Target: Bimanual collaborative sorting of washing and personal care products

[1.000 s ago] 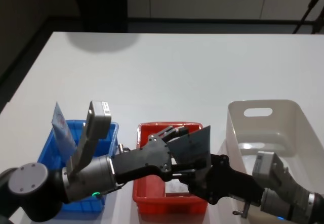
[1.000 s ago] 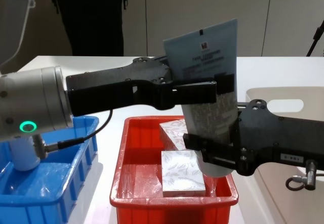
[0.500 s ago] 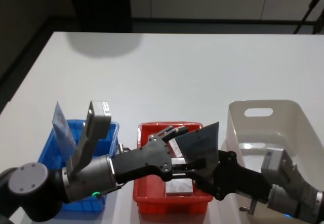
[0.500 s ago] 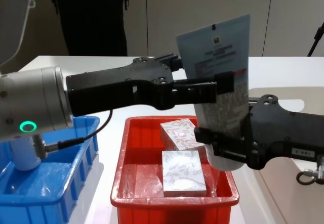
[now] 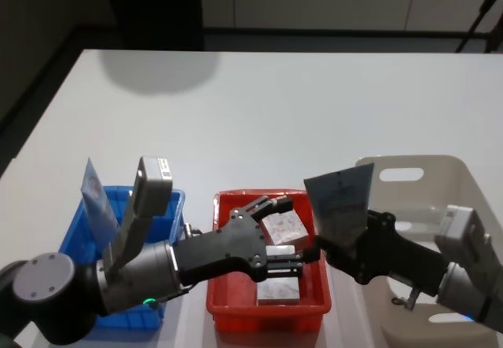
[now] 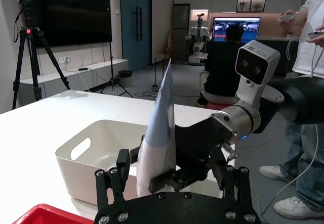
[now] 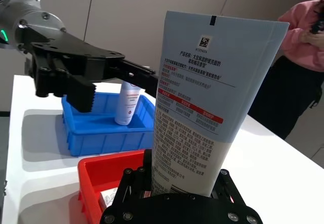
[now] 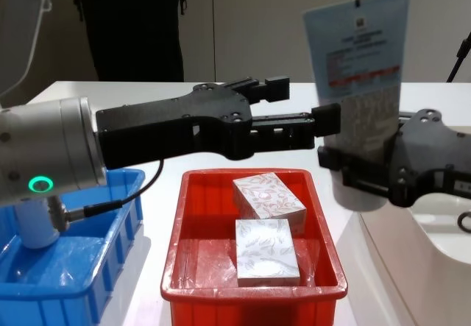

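A pale blue squeeze tube stands upright, cap end down, with my right gripper shut on its lower part, between the red crate and the white tub. In the right wrist view the tube rises from the closed fingers. My left gripper hangs open above the red crate, just left of the tube and apart from it. Two white patterned boxes lie in the red crate. A second squeeze tube stands in the blue crate.
The blue crate, the red crate and the white handled tub sit in a row along the table's near edge. Beyond them the white table stretches bare. A person in pink stands behind the table.
The left gripper has let go of the tube and stays over the red crate. The right gripper has carried the tube right and upward, toward the white tub.
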You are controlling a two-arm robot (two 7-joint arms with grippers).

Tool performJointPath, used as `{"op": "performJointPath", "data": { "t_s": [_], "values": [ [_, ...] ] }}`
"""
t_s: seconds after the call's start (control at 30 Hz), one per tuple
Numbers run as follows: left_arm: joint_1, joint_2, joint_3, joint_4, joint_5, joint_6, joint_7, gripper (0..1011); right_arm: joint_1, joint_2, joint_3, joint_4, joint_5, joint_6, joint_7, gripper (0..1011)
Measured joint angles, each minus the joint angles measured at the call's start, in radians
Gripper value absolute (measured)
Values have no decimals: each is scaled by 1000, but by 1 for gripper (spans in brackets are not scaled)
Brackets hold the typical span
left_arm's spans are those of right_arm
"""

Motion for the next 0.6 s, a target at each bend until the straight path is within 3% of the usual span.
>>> {"op": "performJointPath", "data": {
  "t_s": [0.6],
  "values": [
    [0,0,0,0,0,0,0,1002,-14,-3,82,-4,-1,9,-56,491]
  ]
}}
